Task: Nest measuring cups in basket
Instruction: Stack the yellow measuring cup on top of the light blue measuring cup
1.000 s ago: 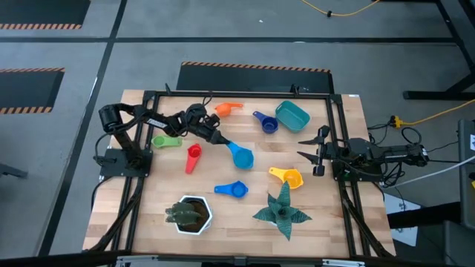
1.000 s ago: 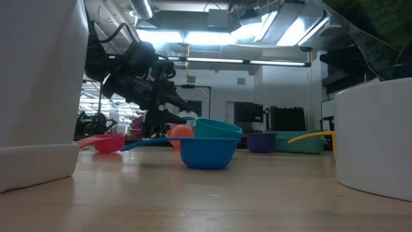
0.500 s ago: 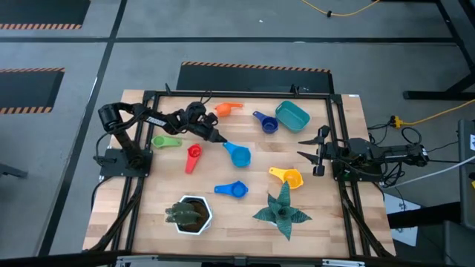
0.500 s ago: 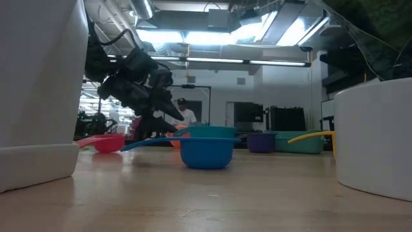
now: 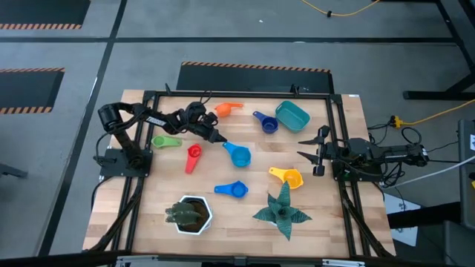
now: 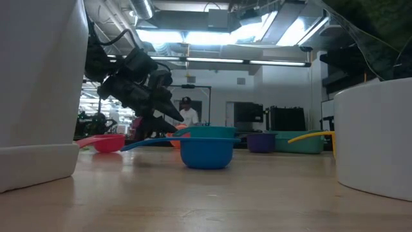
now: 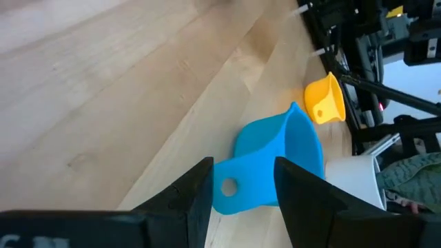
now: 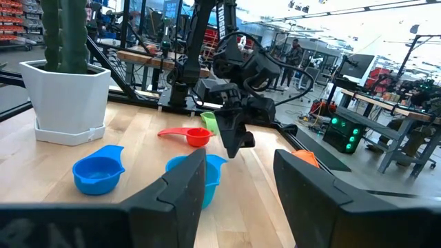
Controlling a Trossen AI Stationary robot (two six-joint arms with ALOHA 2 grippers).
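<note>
The light blue measuring cup [image 5: 239, 155] lies mid-table, its handle framed between the spread fingers of the left gripper [image 5: 220, 139], apparently just released. The teal basket [image 5: 292, 115] is set near the far edge. The right gripper [image 5: 310, 152] is parked unclenched at the right side.

No lettering, label, brand mark or number can be read anywhere in these views.
</note>
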